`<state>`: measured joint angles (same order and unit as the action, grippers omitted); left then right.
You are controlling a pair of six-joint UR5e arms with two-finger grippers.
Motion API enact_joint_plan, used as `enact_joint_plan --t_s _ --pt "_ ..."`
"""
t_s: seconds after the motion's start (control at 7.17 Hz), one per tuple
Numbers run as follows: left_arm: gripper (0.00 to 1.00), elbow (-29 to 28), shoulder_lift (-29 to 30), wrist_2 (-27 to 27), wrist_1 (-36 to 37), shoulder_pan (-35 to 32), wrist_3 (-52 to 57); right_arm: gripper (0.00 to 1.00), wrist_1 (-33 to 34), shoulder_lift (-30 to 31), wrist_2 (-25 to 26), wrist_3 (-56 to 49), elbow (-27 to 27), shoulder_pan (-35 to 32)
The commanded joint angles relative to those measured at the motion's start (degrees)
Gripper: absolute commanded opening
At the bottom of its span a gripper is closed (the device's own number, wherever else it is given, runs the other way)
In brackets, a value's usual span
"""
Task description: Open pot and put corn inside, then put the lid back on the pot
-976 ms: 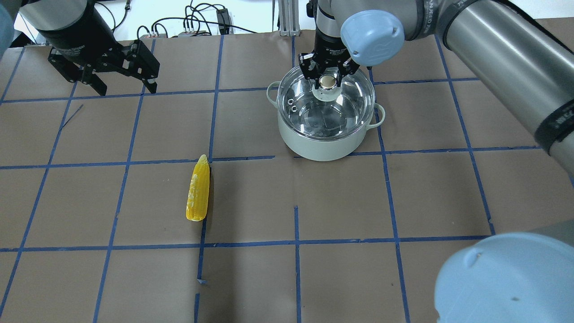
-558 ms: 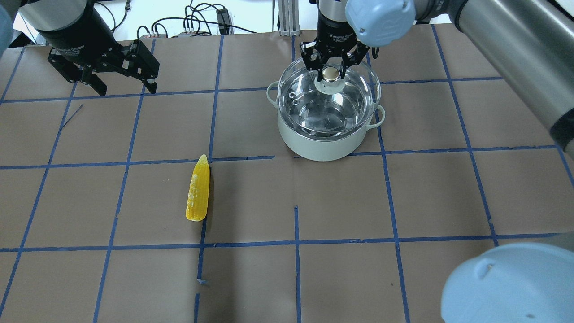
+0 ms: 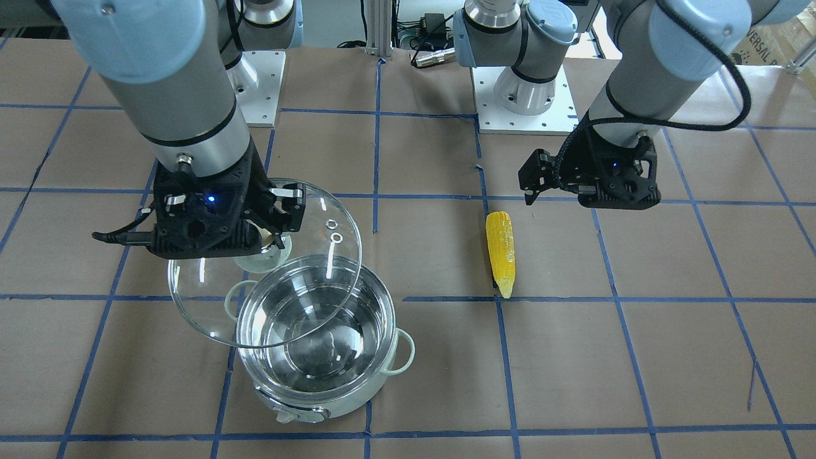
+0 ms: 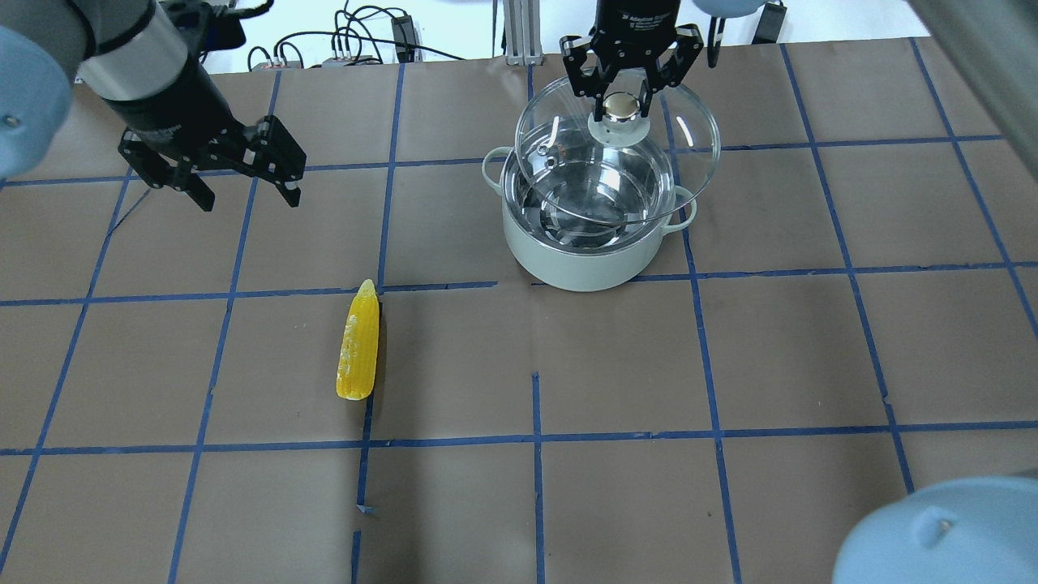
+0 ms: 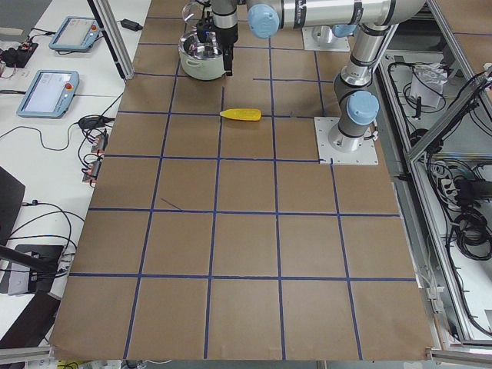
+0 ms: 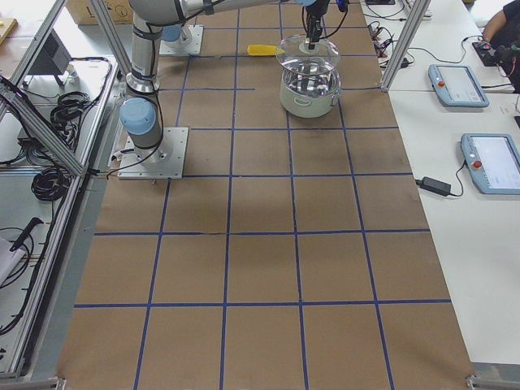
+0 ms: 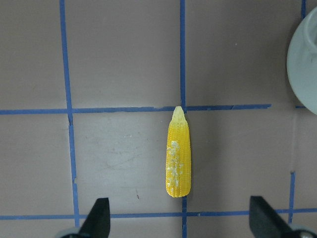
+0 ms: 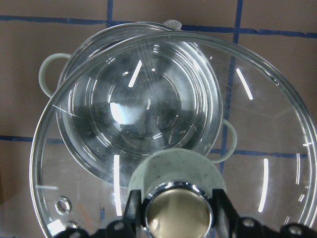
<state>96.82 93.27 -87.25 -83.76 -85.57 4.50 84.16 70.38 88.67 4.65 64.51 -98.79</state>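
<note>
Above the pot (image 4: 588,243), the right gripper (image 4: 623,104) grips the lid (image 4: 681,154) by its knob (image 8: 178,213), glass hanging clear of the rim. The left wrist view shows the corn (image 7: 178,158) lying on the table (image 4: 730,365) directly beneath the left gripper (image 4: 247,195), fingers wide, pointing straight down

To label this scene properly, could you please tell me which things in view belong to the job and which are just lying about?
Job in hand:
pot, open
lid, held over it by the right gripper
corn, lying flat
left gripper, open and empty

Lying about:
cables
teach pendants
</note>
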Motion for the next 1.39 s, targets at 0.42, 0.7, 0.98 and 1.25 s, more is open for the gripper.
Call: enact_joint_plan --t_s 0.42,0.7,0.98,1.25 --pt "1.00 22.2 8.2 0.9 25.7 -0.2 0.7 0.38 -1.5 4.7 -0.2 -6.0 4.6 5.3" --pt "1.00 23.5 10.1 0.8 27.9 -0.2 0.4 0.38 -1.1 7.5 -0.3 -7.5 9.2 7.6" --pt "0.99 26.1 11.8 0.8 32.6 -0.5 1.2 0.38 -1.5 8.0 -0.5 -8.2 9.8 9.4" --pt "0.94 26.5 12.4 0.7 34.4 -0.5 1.0 0.33 -2.6 8.0 -0.3 -8.8 10.2 10.0"
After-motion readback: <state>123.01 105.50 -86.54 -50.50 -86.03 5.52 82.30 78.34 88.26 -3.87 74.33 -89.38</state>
